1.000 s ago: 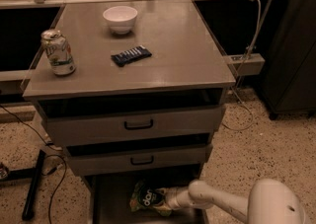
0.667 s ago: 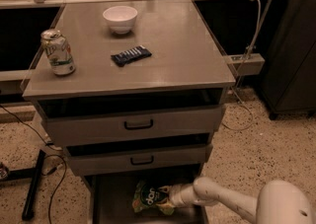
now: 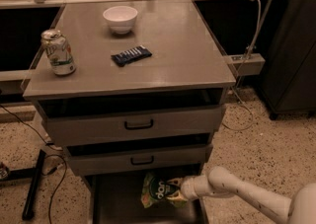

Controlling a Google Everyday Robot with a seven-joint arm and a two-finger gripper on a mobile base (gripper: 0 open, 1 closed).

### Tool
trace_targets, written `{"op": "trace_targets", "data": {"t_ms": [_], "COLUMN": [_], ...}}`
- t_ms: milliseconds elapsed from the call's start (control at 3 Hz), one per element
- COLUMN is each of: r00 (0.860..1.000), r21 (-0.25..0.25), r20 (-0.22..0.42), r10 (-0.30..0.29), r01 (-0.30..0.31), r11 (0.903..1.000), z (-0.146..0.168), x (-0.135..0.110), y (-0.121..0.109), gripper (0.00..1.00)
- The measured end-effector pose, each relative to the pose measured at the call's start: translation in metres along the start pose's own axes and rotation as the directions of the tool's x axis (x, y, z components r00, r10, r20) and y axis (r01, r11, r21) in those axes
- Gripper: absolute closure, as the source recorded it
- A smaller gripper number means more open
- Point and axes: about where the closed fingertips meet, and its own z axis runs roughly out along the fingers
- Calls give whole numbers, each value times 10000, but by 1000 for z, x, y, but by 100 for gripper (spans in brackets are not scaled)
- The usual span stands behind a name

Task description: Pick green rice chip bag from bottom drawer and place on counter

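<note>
The gripper [image 3: 179,192] is rising from the bottom drawer [image 3: 116,203], near its right edge, against the right side of the green rice chip bag [image 3: 157,190]. It is clamped on the bag. Above, the counter [image 3: 192,60] carries a white bowl [image 3: 120,18] near the back edge, a dark blue wrapper [image 3: 131,55] mid-surface and a can [image 3: 58,52] at the left edge.

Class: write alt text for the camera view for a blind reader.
The gripper is at the green rice chip bag in the open bottom drawer. On the counter above sit a white bowl, a drink can and a dark wrapper.
</note>
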Motion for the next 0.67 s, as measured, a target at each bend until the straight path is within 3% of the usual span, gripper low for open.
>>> {"op": "trace_targets", "data": {"t_ms": [667], "r00": [9928], "r21": [46], "r20": [-418], "r10": [-1127], "r01": [1129], "r11": [9936], "z": [-108], "x": [-55], "y": [6], "gripper": [100]}}
